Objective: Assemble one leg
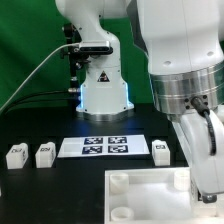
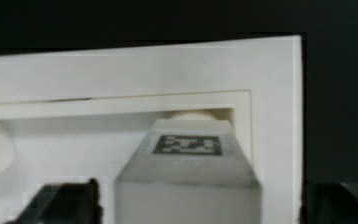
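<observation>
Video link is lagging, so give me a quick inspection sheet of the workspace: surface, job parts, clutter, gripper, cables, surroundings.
Surface: black table, marker board lying flat on it.
Job's things: large white panel at the front; one leg standing in the panel's corner; three loose legs on the table.
Clutter: nothing seen.
Grippers: gripper open around the leg, its tag facing the wrist camera.
Cables: white and black cables running to the arm's base.
Surroundings: green backdrop, nothing else seen.

End effector [image 2: 190,205] pointing down, fingers [image 2: 60,203] open around leg [image 2: 190,160], arm lowered.
</observation>
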Motion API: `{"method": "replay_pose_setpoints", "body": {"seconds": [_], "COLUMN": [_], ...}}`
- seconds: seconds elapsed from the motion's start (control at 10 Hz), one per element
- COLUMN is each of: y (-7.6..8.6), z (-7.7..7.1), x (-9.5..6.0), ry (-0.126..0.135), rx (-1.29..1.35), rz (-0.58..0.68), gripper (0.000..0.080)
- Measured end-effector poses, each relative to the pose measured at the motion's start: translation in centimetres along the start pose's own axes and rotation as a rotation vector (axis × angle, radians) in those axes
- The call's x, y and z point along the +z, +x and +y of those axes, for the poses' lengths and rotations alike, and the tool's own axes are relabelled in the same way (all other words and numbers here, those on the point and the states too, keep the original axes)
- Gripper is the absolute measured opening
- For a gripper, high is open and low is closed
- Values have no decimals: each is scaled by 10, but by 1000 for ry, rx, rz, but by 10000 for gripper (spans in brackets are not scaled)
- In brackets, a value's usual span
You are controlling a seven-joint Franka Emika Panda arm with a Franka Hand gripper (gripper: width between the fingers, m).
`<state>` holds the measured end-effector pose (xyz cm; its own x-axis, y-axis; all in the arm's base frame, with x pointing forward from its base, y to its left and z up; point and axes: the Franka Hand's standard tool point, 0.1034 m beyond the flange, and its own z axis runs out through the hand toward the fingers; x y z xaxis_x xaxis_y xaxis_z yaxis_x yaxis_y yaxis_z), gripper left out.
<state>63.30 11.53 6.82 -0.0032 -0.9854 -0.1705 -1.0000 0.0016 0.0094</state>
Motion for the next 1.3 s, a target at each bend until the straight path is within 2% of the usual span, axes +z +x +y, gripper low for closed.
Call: {"method": "replay_pose_setpoints", "body": {"seconds": [0.1, 0.3, 0.6, 0.7, 0.8, 1.0, 1.1, 1.3], "y": [-2, -9, -7, -6, -2, 4, 5, 5], "z": [3, 4, 3, 4, 4, 0, -1, -1], "x": [4, 5, 5, 4, 2, -3, -3, -3], "ry": [3, 4, 3, -14, -46, -80, -86, -84], "rx": [-130, -390, -674, -859, -1058, -1387, -1502, -1493], "rz": [4, 7, 8, 18, 36, 56, 60, 59], "gripper": [617, 639, 648, 648, 648, 648, 648, 648]}}
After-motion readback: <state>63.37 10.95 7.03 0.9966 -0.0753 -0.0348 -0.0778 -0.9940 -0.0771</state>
